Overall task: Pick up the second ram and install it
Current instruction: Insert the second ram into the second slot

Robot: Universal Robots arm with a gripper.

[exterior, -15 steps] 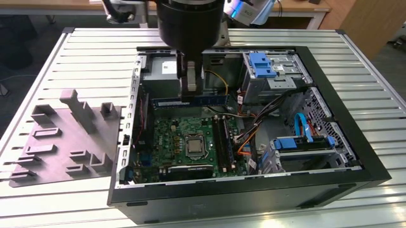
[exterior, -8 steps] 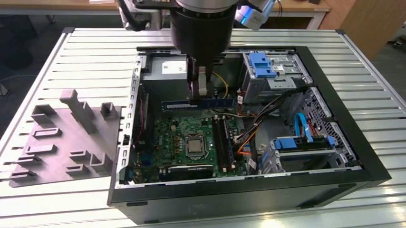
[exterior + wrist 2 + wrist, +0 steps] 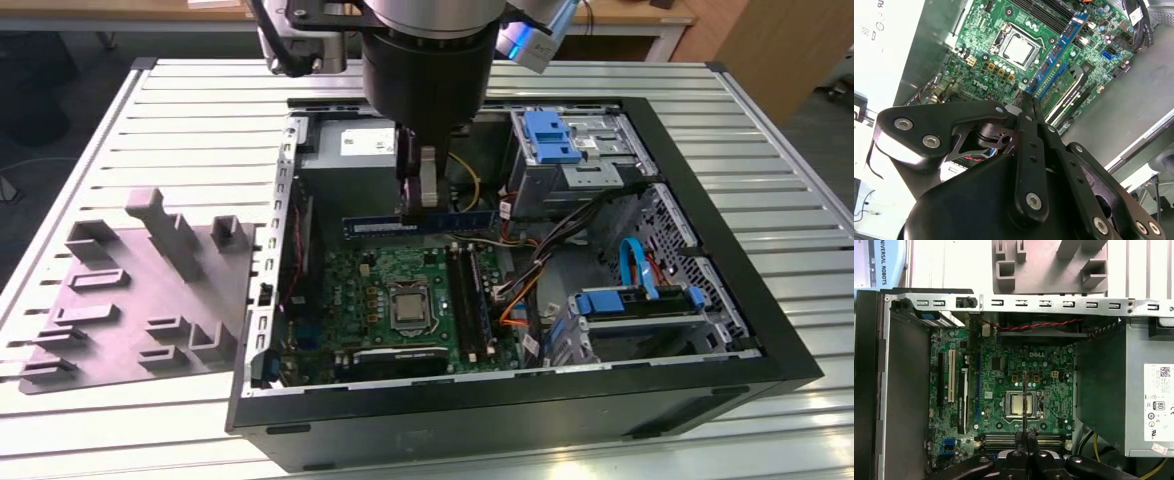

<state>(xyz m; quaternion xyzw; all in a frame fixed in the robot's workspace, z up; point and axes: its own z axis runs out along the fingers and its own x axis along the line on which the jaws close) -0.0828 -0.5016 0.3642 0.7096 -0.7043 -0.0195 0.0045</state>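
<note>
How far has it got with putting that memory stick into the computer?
Picking up looks done: the gripper is shut on the second ram, held over the motherboard inside the open case. Left: it is not yet seated in a slot.

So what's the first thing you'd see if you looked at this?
Your eye lands on the big black gripper, hanging over the open computer case and pinching the second ram, a long blue stick, above the green motherboard. On the exterior view's left, a grey holder tray lies on the slatted metal table.
</note>
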